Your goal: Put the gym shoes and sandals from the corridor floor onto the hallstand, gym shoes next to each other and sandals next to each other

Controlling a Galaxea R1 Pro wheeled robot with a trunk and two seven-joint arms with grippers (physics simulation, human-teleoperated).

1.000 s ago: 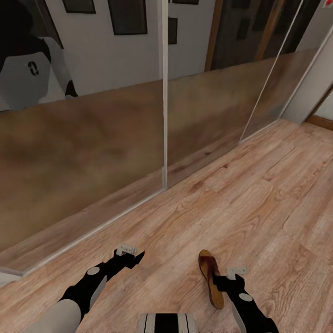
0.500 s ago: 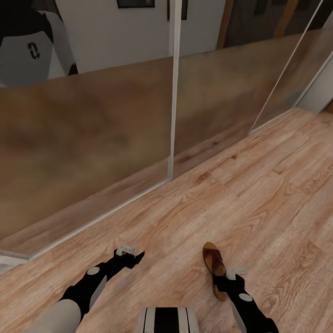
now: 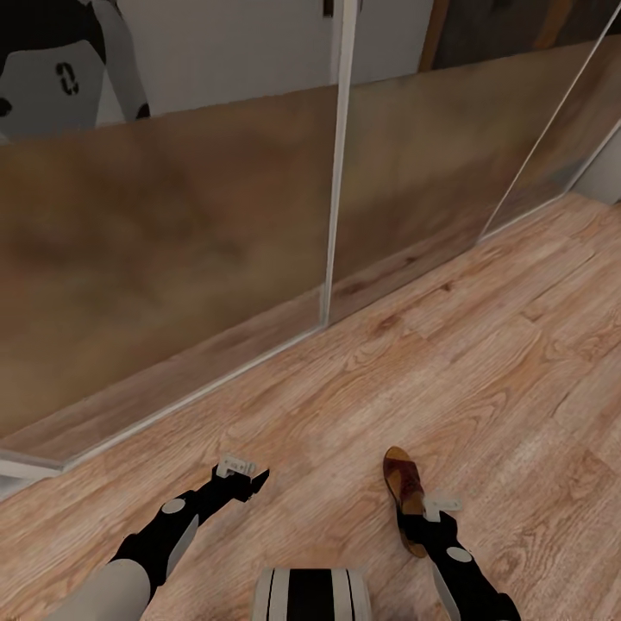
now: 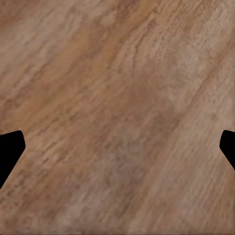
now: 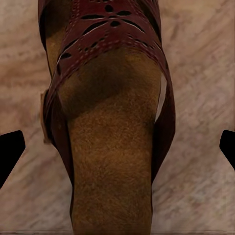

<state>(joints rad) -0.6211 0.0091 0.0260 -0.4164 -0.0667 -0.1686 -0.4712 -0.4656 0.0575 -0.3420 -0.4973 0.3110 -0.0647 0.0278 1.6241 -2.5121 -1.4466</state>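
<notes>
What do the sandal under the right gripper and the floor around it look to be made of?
The sandal: dark reddish-brown leather by its look, with stitched edges and punched cut-outs on the strap; the tan insole is matte and grainy, perhaps suede or cork. The corridor floor: light wood planks with visible grain and seams, low sheen; possibly laminate.

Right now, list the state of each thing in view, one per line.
Sandal: flat on the floor, sole down, not gripped.
Right end effector: open, over the sandal's heel end.
Left end effector: open, empty, above bare floor.
Mirrored sliding doors: closed.
</notes>
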